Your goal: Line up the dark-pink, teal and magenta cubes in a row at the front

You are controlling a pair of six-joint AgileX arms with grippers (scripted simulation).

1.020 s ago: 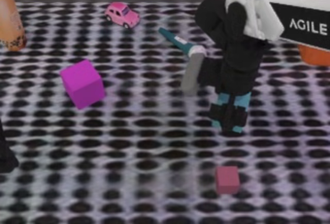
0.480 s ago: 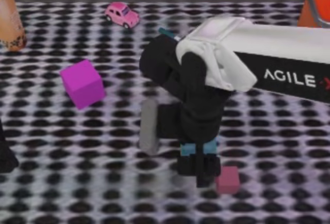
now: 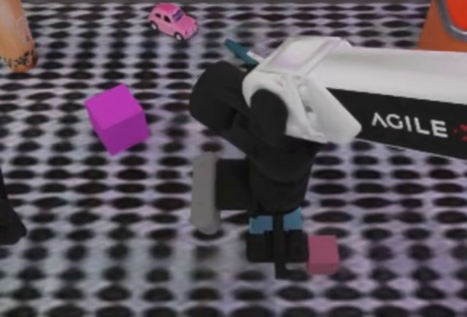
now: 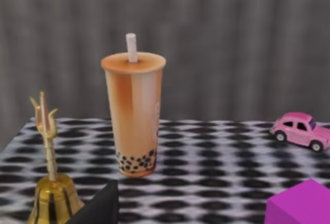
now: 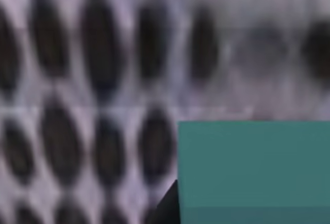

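Observation:
My right gripper (image 3: 276, 251) hangs low over the front middle of the table, shut on the teal cube (image 3: 257, 223), which shows only as teal patches between the black fingers. In the right wrist view the teal cube (image 5: 252, 167) fills the lower right corner, with the patterned cloth above and to the left of it. The small dark-pink cube (image 3: 322, 253) rests on the table close to the gripper's right side. The large magenta cube (image 3: 117, 118) sits at the left middle, and its corner (image 4: 301, 206) shows in the left wrist view. My left arm (image 3: 7, 222) is parked at the left edge.
A bubble-tea cup (image 3: 11, 25) stands at the back left, with a gold bell (image 4: 51, 198) near it. A pink toy car (image 3: 173, 21) is at the back. A teal-handled tool (image 3: 239, 49) pokes out behind the right arm. An orange object (image 3: 441, 10) sits back right.
The right arm has carried the teal cube from the middle right forward and leftward, ending low beside the dark-pink cube. The magenta and dark-pink cubes have not moved.

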